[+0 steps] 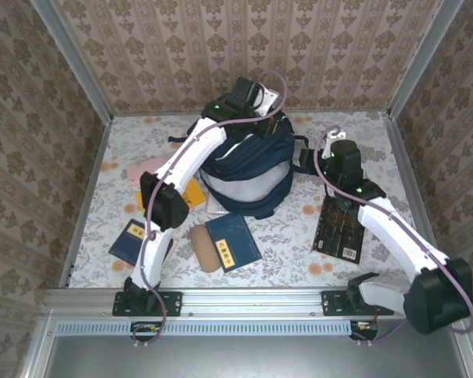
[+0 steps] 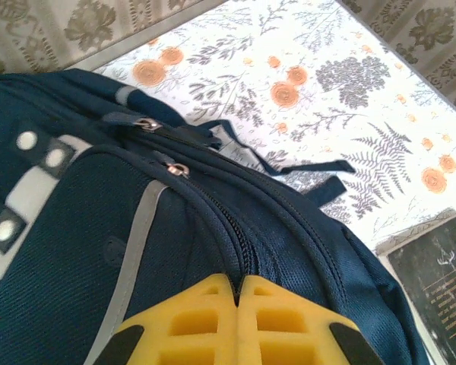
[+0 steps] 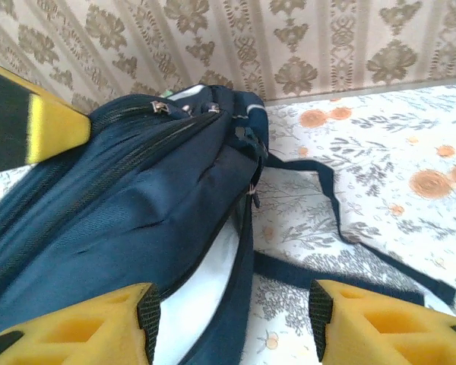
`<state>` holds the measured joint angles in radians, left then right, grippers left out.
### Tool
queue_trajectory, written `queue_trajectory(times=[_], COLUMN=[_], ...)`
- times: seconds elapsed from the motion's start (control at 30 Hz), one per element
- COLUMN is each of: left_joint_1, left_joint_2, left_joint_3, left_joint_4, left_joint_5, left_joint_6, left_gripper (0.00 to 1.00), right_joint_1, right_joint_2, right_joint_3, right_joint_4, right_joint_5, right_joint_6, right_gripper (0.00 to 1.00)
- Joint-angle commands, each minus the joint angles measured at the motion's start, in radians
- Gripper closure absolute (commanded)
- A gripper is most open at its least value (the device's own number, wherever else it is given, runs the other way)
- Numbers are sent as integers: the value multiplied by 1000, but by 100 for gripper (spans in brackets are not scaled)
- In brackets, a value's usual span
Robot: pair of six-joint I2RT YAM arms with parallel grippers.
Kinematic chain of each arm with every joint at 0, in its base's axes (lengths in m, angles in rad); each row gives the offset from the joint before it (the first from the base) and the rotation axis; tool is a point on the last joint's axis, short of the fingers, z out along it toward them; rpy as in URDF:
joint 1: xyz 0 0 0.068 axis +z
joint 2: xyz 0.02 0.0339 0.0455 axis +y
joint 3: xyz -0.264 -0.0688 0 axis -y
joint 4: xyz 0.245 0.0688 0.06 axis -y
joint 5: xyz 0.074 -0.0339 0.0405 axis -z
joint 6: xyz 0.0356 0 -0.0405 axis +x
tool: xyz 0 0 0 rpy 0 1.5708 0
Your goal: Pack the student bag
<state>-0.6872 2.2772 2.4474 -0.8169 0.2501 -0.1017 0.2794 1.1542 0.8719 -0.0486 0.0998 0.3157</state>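
The left gripper (image 2: 236, 284) has its fingers clenched tight together, nothing visible between them, pressed against the top of the bag (image 2: 99, 251) right on a zip seam. The right gripper (image 3: 232, 323) stands released, fingers apart, raised beside the bag's right flank, with a strap (image 3: 330, 205) trailing over the cloth ahead of it.

The bag sits at the far middle of the table (image 1: 296, 236), one large compartment unzipped, two pulls (image 2: 146, 124) lying further along its crown. Books lie outside it: a blue book (image 1: 232, 242) just near of it, a black book (image 1: 340, 228) to the right. So the step in hand looks like opening the bag (nothing seems packed yet). The next move likely calls for pinching a pull and drawing it along while the right gripper steadies the soft body.

The table wears a grey-and-orange floral cloth; patterned wallpaper (image 1: 221, 47) closes three sides.
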Motion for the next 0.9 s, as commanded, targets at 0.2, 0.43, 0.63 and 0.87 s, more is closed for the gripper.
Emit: queue_trajectory(times=[0.2, 0.43, 0.63, 0.87], left_joint_1=[-33, 3, 17, -22], left_joint_2=[99, -83, -332, -431], left_joint_3=[119, -108, -465, -761], left_joint_4=[59, 118, 213, 299], left_joint_5=[-54, 31, 16, 135], left_joint_6=[-5, -56, -212, -298], left_gripper=[82, 55, 44, 39], right_joint_1=[11, 9, -52, -325], right_joint_2=[-113, -73, -53, -27], right_joint_3=[-25, -8, -59, -182], right_joint_4=[-305, -482, -603, -582], right_joint_5=[37, 33, 65, 130], right_joint_6=[175, 245, 365, 501], right_gripper=[47, 41, 14, 1])
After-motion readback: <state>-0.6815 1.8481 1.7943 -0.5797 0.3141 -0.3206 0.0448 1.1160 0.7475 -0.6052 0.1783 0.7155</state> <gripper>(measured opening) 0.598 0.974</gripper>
